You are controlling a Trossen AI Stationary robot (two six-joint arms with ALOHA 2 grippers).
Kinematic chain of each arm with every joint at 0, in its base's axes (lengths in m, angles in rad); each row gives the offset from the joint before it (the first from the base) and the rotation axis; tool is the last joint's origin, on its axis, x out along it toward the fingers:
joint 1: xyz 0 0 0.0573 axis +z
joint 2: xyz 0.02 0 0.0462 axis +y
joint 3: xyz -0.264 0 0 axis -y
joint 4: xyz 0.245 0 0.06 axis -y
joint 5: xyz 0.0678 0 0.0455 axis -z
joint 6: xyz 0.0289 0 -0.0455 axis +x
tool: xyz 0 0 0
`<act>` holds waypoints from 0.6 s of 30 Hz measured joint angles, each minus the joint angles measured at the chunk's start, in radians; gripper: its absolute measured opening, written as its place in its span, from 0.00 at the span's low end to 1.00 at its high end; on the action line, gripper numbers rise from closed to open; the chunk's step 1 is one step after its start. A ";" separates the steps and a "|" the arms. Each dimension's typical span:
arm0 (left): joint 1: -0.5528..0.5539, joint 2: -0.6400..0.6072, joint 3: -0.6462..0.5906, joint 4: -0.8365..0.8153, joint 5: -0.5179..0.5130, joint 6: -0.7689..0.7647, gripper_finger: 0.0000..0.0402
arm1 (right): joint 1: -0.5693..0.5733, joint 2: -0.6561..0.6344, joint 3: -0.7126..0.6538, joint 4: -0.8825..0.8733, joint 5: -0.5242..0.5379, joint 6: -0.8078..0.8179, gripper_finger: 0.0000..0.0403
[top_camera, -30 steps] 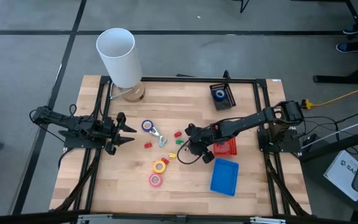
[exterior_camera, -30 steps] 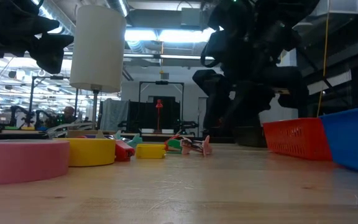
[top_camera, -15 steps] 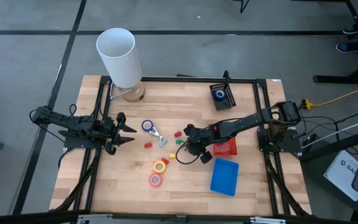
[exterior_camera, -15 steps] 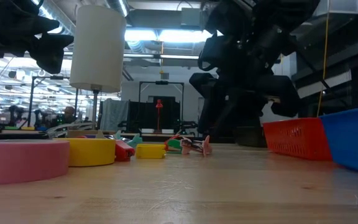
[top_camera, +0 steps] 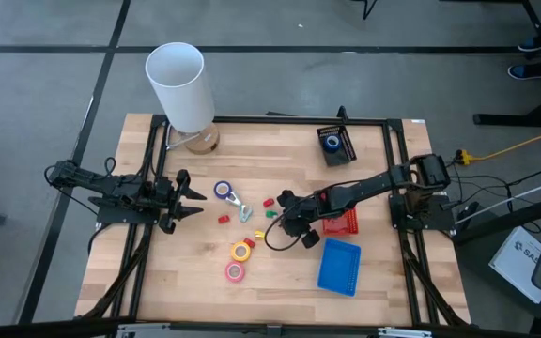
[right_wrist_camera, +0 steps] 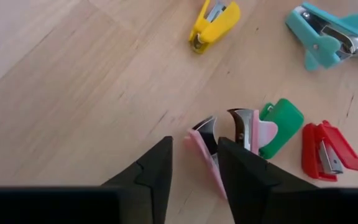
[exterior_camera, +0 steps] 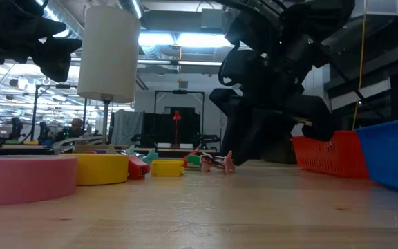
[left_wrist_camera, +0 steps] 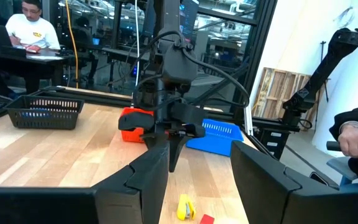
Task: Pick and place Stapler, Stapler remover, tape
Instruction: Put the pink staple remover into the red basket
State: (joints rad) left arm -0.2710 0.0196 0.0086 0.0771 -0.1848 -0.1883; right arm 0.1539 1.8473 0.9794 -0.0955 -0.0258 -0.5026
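Pink staple remover (right_wrist_camera: 229,146): mid-table, touching a green stapler (right_wrist_camera: 281,126), directly under the right gripper (right_wrist_camera: 194,163), fingers apart and straddling 1 pink wing. Likely light, rigid, spring-jawed, slippery plastic; best pinched across both wings. Left gripper (top_camera: 193,202) waits at the table's left, fingers apart.

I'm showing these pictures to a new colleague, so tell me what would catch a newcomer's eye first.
The tall white cylinder at the table's far left corner stands out at once. Next comes the right end effector, reaching low over a scatter of small coloured items at the table's middle, its open fingers around a pink staple remover beside a green stapler. The bright blue basket sits near the front right.
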 joint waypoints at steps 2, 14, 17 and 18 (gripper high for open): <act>0.000 0.000 0.000 0.000 0.000 0.000 0.42 | 0.000 0.000 0.000 0.000 0.000 0.000 0.28; 0.000 0.000 0.000 0.000 0.000 0.000 0.42 | 0.000 0.000 0.000 0.003 0.063 0.008 0.02; 0.000 0.000 0.000 0.000 0.000 0.000 0.42 | 0.000 0.000 0.000 0.011 0.062 0.015 0.03; 0.000 0.000 0.000 0.000 0.000 0.000 0.42 | 0.000 0.000 0.000 0.014 0.062 0.024 0.03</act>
State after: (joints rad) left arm -0.2712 0.0194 0.0090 0.0772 -0.1848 -0.1883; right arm 0.1543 1.8473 0.9794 -0.0814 0.0364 -0.4788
